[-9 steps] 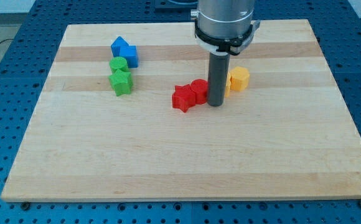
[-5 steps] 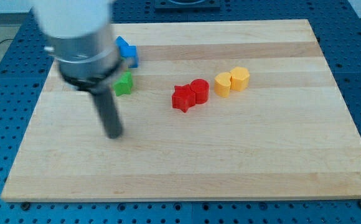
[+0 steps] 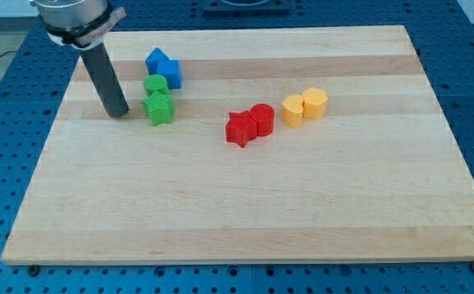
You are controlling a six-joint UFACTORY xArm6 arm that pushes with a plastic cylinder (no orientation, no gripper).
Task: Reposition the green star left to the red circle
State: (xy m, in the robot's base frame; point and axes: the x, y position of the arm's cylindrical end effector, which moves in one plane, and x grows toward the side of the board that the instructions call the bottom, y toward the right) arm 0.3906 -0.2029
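The green star lies on the wooden board at the view's upper left, just below a green round block. The red circle sits near the board's middle, touching a red star on its left side. My tip rests on the board a short way to the left of the green star, with a small gap between them. The dark rod rises from it toward the view's top left.
A blue block sits above the green round block, touching it. Two yellow blocks stand side by side to the right of the red circle. The wooden board lies on a blue perforated table.
My tip has swept from beside the red circle across to the view's left, first low on the board, and now stands just left of the green star. No block has moved.
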